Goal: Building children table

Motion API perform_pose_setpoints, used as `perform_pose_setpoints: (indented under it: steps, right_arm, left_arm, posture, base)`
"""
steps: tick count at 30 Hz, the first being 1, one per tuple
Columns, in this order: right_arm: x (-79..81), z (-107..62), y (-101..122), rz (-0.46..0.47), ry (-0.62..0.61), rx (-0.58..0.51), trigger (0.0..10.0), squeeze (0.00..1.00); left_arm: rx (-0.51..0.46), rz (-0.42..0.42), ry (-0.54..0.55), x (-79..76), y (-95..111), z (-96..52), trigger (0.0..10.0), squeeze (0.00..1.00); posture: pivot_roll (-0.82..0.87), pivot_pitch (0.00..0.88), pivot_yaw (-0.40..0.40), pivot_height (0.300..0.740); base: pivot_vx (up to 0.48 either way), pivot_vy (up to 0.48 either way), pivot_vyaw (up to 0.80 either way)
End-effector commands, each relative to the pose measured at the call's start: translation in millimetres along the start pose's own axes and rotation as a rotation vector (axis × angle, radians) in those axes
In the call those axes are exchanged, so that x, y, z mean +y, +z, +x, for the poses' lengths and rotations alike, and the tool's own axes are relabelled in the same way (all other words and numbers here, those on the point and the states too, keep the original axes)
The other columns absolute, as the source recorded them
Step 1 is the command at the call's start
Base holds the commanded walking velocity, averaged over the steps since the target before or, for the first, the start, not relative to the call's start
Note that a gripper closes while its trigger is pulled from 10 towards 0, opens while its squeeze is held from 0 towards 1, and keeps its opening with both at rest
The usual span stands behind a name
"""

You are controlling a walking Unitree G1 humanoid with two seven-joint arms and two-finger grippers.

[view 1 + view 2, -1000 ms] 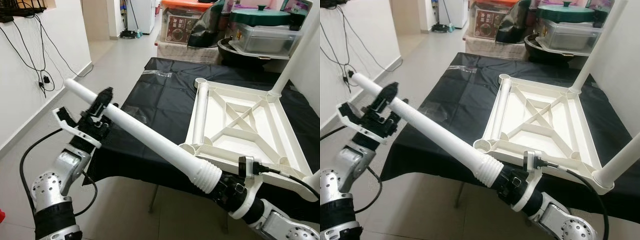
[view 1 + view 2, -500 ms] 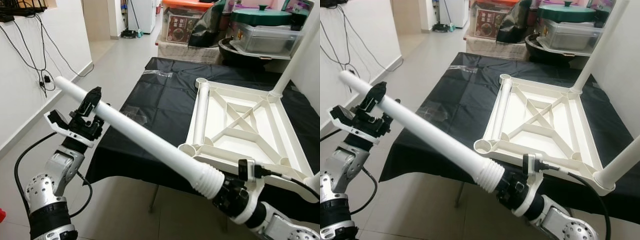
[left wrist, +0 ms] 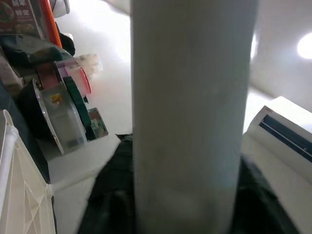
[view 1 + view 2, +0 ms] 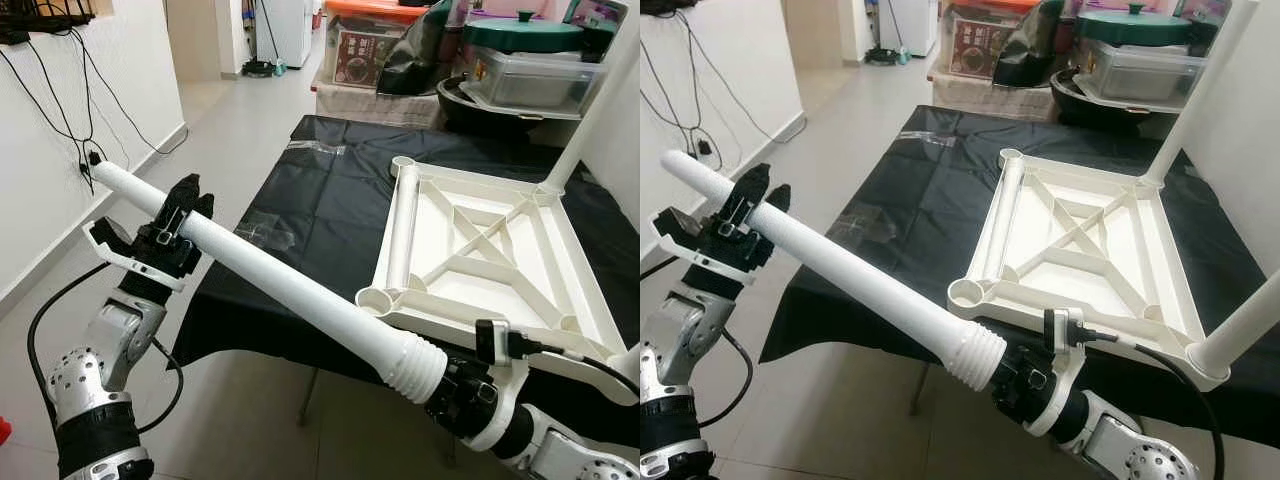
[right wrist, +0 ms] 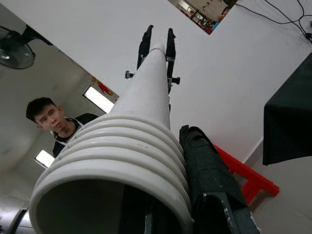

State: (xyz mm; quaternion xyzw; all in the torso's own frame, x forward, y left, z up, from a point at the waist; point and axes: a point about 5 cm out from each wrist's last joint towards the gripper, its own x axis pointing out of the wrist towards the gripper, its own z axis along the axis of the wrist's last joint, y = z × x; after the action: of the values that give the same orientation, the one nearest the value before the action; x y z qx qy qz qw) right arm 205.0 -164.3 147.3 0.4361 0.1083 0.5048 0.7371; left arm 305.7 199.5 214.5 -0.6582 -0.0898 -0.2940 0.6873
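Nearest, the right gripper (image 4: 455, 392) is clenched on the ribbed end of the white table leg (image 4: 290, 291), which slants up and left to the left gripper (image 4: 172, 222), whose fingers are closed around its smooth far end. Beyond lies the upturned tabletop (image 4: 497, 250) on a black cloth (image 4: 310, 190). Risk: the long leg could swing into the tabletop's near corner socket (image 4: 378, 299), or twist loose if the two arms move out of step.
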Motion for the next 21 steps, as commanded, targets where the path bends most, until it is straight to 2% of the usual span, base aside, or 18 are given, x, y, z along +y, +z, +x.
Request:
perform_pose_setpoints:
  steps: [1,13,14,15,16,20,21]
  right_arm:
    - [4.9,6.6,-2,0.002,0.054,0.037,0.0,0.0]
    - [1.1,10.1,-4,-0.03,0.032,0.049,0.0,0.0]
    - [-1.9,9.7,-4,-0.062,0.006,0.057,10.0,0.38]
    - [-1.9,9.7,-4,-0.062,0.006,0.057,10.0,0.38]
    - [-4.3,8.2,-4,-0.073,-0.008,0.061,10.0,1.0]
    - [-6.9,6.2,-5,-0.08,-0.019,0.065,10.0,1.0]
    - [-9.2,1.3,-3,-0.083,-0.037,0.062,10.0,1.0]
  left_arm:
    - [-0.01,-0.02,0.006,1.3,-1,1.9,0.0,0.0]
    - [-0.028,-0.038,0.015,3.6,-2,1.6,0.0,0.0]
    - [-0.038,-0.043,0.018,4.8,-1,1.6,0.0,0.0]
    - [-0.038,-0.043,0.018,4.8,-1,1.6,0.0,0.0]
    - [-0.043,-0.042,0.019,5.1,-1,2.0,0.0,0.0]
    - [-0.051,-0.041,0.018,4.6,1,3.2,0.0,0.0]
    - [-0.064,-0.035,0.014,2.9,5,4.2,0.0,0.0]
  posture:
    - [0.17,0.0,-0.069,0.74]
    - [0.17,0.0,-0.076,0.74]
    - [0.18,0.0,-0.078,0.74]
    - [0.18,0.0,-0.078,0.74]
    - [0.17,0.0,-0.081,0.74]
    - [0.18,0.0,-0.083,0.74]
    - [0.18,0.0,-0.085,0.74]
  base:
    - [0.0,0.0,0.0]
    - [0.0,0.0,0.0]
    - [0.0,0.0,0.0]
    - [0.0,0.0,0.0]
    - [0.0,0.0,0.0]
    - [0.0,0.0,0.0]
    - [0.0,0.0,0.0]
